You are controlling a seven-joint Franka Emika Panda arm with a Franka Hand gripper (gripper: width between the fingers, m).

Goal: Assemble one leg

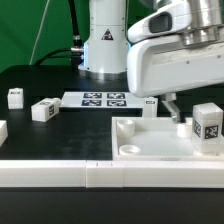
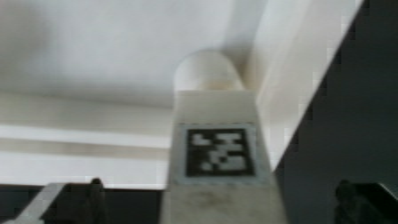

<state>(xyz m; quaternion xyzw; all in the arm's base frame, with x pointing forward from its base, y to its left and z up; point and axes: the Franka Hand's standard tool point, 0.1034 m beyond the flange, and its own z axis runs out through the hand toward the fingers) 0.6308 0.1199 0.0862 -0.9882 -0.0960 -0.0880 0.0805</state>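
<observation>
A white leg with a black-and-white tag stands at the right end of the large white panel. My gripper hangs just above the panel, beside and behind this leg. In the wrist view the leg lies centred between my two dark fingertips, with a clear gap on each side. The gripper is open and holds nothing. Only one finger shows in the exterior view.
Three more legs sit on the black table at the exterior view's left. The marker board lies in front of the arm's base. A long white rail runs along the front. The panel has a round socket.
</observation>
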